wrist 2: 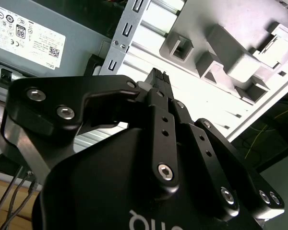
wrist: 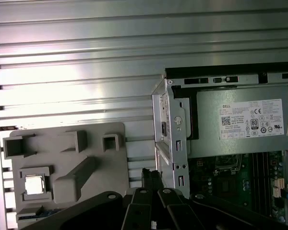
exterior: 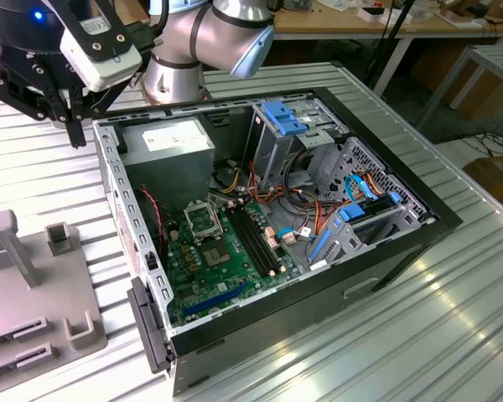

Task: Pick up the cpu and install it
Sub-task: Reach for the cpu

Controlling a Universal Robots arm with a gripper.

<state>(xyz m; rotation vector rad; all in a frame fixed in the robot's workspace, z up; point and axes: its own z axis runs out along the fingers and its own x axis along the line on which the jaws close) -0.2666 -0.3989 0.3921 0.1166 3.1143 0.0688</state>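
One gripper (wrist: 150, 176) hangs over the ribbed table (wrist: 77, 57), jaws pressed together and empty, beside the metal edge of the computer case (wrist: 170, 124). Farther off, the cpu (wrist: 34, 184) lies flat in a square pocket of the grey holder tray (wrist: 113, 167), apart from the gripper.

Open case (exterior: 335, 289) on ribbed table (exterior: 419, 352); inside, grey supply (exterior: 172, 151), green board (exterior: 197, 268), blue brackets (exterior: 287, 117), coloured cables (exterior: 306, 213). Beside case, grey fixture (exterior: 17, 301).
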